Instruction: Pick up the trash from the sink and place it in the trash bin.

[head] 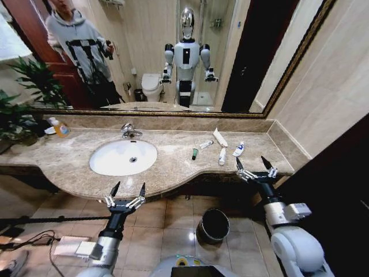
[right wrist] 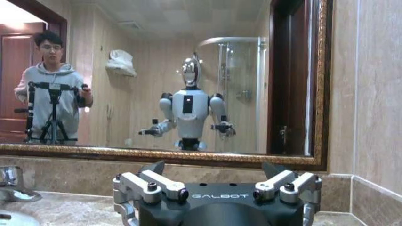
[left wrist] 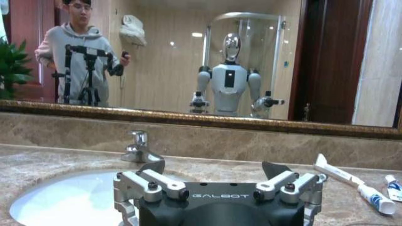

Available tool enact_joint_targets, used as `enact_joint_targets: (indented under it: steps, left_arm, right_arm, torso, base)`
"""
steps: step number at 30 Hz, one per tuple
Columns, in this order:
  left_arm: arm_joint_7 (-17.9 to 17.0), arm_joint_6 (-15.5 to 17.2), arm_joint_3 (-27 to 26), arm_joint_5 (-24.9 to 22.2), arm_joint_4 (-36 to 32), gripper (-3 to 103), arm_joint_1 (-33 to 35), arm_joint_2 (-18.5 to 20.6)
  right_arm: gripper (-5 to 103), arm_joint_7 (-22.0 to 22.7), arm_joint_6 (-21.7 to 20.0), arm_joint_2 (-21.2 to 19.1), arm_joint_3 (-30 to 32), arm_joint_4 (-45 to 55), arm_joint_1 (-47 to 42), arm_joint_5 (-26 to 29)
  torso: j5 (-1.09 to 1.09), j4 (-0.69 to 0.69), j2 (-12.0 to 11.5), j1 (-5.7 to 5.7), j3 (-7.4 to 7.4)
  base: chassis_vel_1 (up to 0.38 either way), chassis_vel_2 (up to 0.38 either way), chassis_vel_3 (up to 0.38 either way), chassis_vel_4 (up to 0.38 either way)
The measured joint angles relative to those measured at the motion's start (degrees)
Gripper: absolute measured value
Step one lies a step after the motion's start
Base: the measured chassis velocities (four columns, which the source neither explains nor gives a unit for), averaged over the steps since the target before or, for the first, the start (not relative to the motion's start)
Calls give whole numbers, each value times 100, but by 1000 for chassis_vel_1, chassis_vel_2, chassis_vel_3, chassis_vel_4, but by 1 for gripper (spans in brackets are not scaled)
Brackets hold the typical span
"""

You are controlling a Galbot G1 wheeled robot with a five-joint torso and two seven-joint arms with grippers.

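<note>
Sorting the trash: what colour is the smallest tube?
Green and black, best seen in the head view.

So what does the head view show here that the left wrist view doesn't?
Head view alone: the trash bin on the floor, the right end effector open by the counter edge, the small green-and-black tube.

Left wrist view alone: a close look at two white tubes.

Both: the sink, the faucet, the open left end effector.
</note>
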Motion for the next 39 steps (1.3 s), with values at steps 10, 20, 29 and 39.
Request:
enact_joint_targets:
  steps: [10,20,29,39]
  left_arm:
    - [0,0,0,0,0,100,0,0]
    - [0,0,0,0,0,100,0,0]
    - [0,0,0,0,0,100,0,0]
    - [0,0,0,0,0,100,0,0]
  right_arm:
    - [100,78,-42,-6,3,42,-55,-12]
    - [100,62,65,56,-66,57,-196,-117]
    - [100,61,73,100,-78,50,-199,-117]
    - [100,40,60,84,-142,24,-181,-123]
  torso:
    - [0,0,0,0,0]
    - [0,0,0,0,0]
    - [0,0,0,0,0]
    - [0,0,0,0,0]
  base:
    - [0,0,0,0]
    - [0,0,0,0]
    - [0,0,0,0]
    - [0,0,0,0]
